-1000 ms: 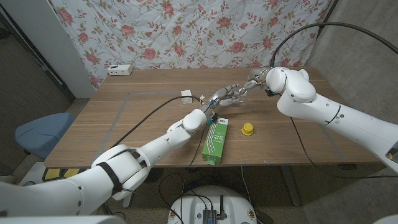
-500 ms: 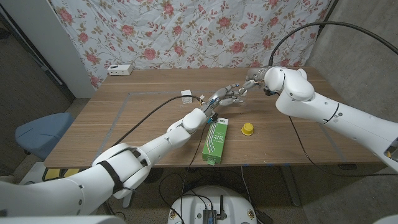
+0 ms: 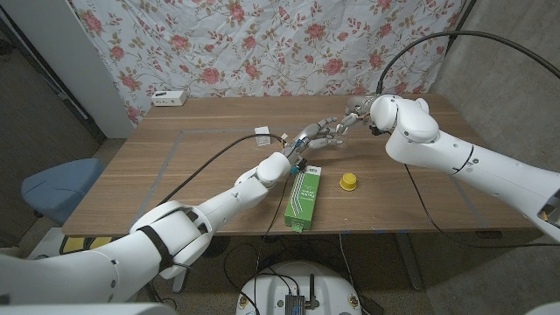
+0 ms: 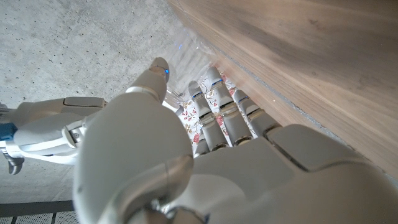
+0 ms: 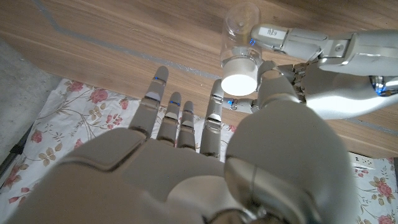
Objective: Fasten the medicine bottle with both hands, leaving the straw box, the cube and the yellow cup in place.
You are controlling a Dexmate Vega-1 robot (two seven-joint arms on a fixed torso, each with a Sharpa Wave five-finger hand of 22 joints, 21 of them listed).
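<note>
The left hand (image 3: pixel 308 140) and the right hand (image 3: pixel 344 122) meet just above the centre of the head frame, over the wooden table (image 3: pixel 175 166). In the right wrist view, the medicine bottle (image 5: pixel 241 37) appears at upper centre: a clear cylinder with a white cap (image 5: pixel 240 76). The left hand (image 5: pixel 323 46) enters that frame from the right and grips the clear body with its fingers closed around it. The right hand (image 5: pixel 205 155) has its thumb beside the white cap and one fingertip (image 5: pixel 217 87) just beside it, with the other fingers spread apart; whether it actually pinches the cap cannot be told. In the head view the bottle is only faintly visible between the two hands.

The green straw box (image 3: pixel 303 198) lies at lower centre of the head frame, just below the left hand. The yellow cup (image 3: pixel 348 181) stands to its right, apart from it. A small white cube (image 3: pixel 262 133) sits left of the hands.
</note>
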